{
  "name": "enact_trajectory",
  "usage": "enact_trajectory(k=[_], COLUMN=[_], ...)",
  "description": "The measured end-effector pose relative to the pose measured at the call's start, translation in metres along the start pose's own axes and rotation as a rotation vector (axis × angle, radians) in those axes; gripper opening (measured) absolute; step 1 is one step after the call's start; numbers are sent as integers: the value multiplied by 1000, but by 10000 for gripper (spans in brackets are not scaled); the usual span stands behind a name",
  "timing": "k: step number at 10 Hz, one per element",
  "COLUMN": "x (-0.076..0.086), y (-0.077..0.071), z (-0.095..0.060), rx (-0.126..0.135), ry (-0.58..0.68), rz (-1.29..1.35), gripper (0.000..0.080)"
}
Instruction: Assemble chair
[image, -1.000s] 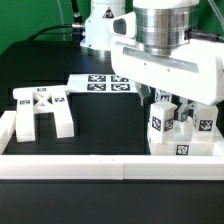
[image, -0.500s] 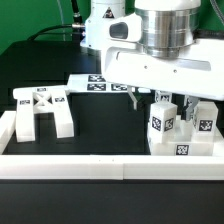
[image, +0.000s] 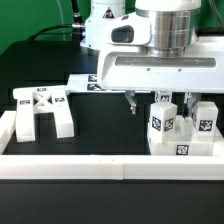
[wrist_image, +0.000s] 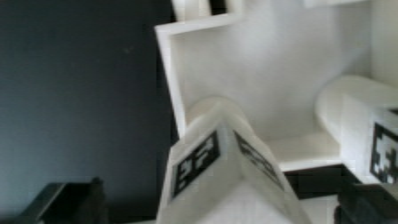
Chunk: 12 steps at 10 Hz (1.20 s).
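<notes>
Above the seat block (image: 184, 150), the pincer (image: 147, 100) hangs wide and empty by two upright legs (image: 160, 122). At the exterior view's left, the cross-braced frame (image: 40, 112) rests on the black tabletop (image: 110, 125). Only square black-and-white tags, no readable writing.

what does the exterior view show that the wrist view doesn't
Only exterior: the white cross-braced plastic chair frame, the flat white marker board and the long white rail. Only wrist: a close look down onto the parts. Both: the blocky white plastic seat piece with its upright tagged white legs.
</notes>
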<state>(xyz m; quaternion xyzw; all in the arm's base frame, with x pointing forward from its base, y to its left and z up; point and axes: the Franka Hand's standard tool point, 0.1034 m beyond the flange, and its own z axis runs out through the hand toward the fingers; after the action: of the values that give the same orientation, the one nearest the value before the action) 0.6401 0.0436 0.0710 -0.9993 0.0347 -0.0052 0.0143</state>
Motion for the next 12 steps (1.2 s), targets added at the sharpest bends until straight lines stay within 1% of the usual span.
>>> enact_trajectory(k=[2,4,6,7,8,9,10,12], x=[0,0,1,1,1,1,1,1], y=[1,2,1,1,1,1,1,1], z=[0,0,0,0,0,0,0,1], rx=[-9,-12,-14,-14,-14,-14,-14,-13], ry=[-1,1,6,6,6,6,6,6], rz=[-135,-254,-294,-293,-292,-286,-264,-222], gripper=[649,649,649,559,423,423,289,290])
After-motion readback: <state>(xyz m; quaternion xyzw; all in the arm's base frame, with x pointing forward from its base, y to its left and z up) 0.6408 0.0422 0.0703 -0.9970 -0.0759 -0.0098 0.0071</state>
